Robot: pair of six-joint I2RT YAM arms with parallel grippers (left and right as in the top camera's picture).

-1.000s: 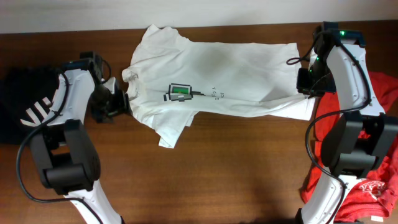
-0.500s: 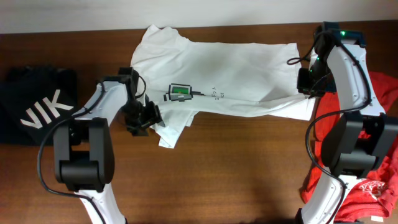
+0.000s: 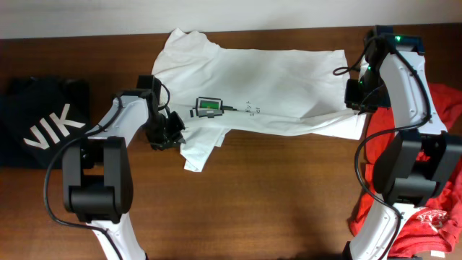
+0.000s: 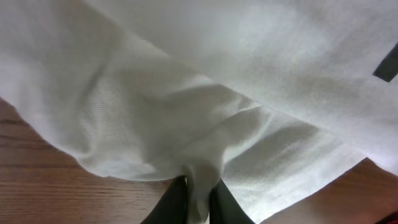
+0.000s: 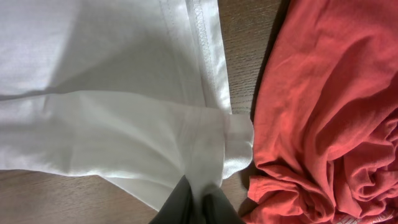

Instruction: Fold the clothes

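Note:
The clothes, a white T-shirt with a small green chest print, lie spread sideways across the far half of the table, collar to the left. My left gripper is at the shirt's near left edge, by the lower sleeve. In the left wrist view it is shut on a raised fold of white cloth. My right gripper is at the hem on the right. In the right wrist view it is shut on the hem's corner.
A black garment with white letters lies at the left edge. A red-orange T-shirt is heaped at the right, touching the white hem's corner. Bare wooden table fills the near half.
My left arm swung right from the collar to the lower sleeve edge and its jaws closed on the cloth. The right arm has not moved.

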